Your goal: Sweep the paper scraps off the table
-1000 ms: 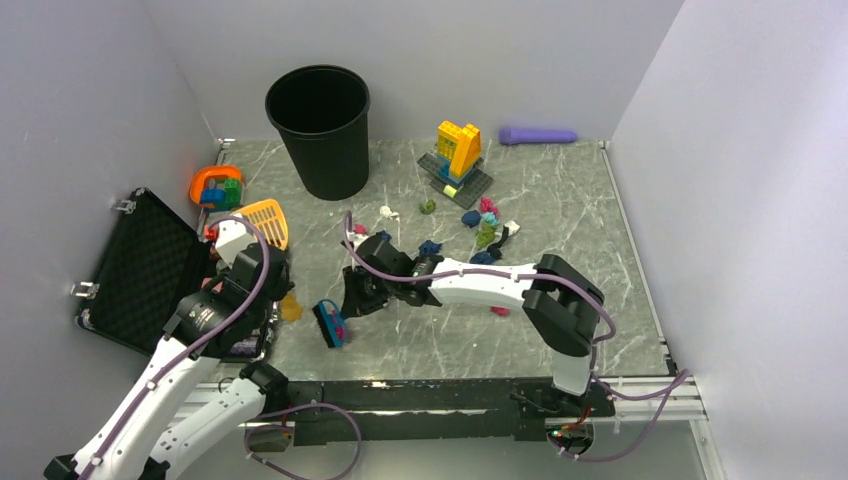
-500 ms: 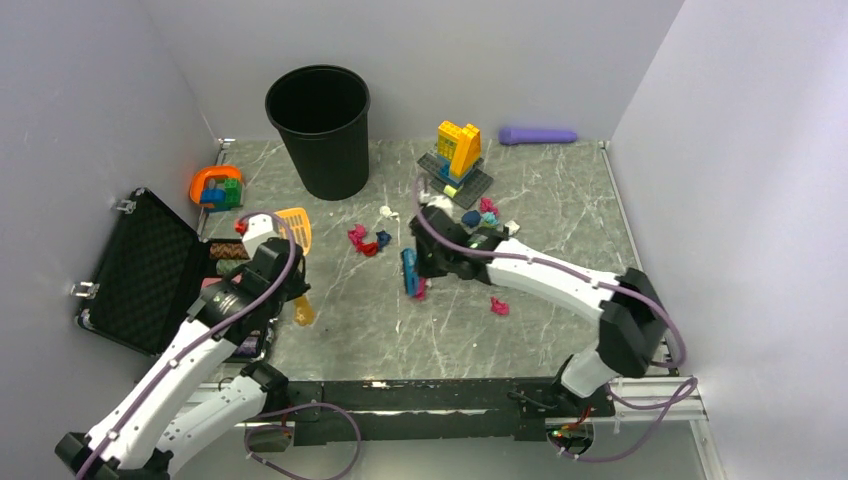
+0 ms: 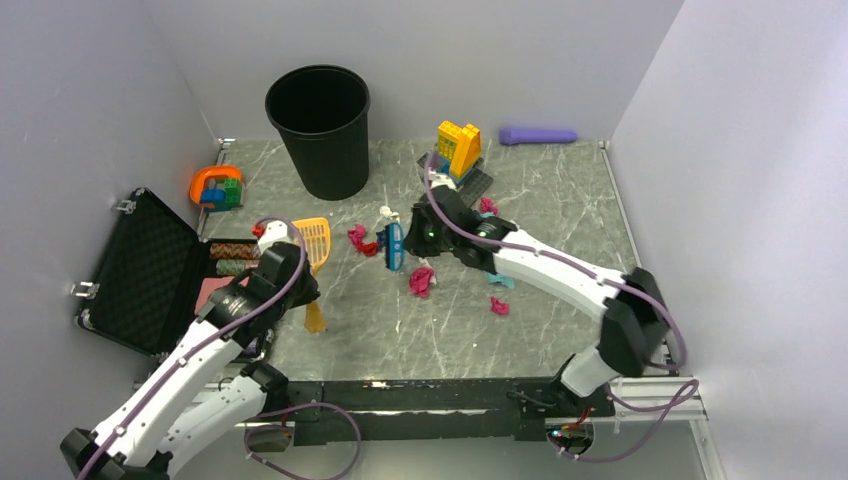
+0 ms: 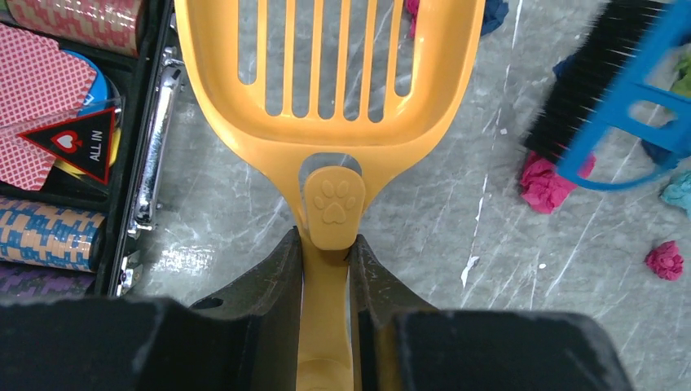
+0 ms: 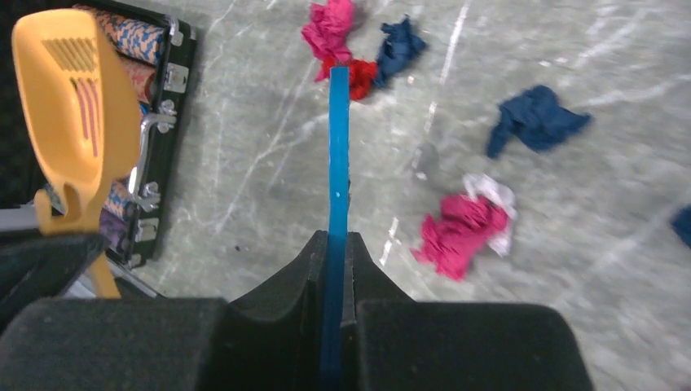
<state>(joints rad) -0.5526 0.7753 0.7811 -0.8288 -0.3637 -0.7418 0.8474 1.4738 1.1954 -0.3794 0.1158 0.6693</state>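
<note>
left end effector (image 4: 326, 259) clamped on orange scoop (image 4: 332, 140) handle, right end effector (image 5: 336, 244) clamped on blue brush (image 5: 337, 147) handle; paper scraps (image 5: 460, 232) scattered mid-frame on desk (image 3: 560, 200), magenta-red-navy clump below raised brush, top centre of right wrist view

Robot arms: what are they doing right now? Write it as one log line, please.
left gripper: shut on orange scoop | right gripper: shut on blue brush | paper scraps: loose on table
</note>
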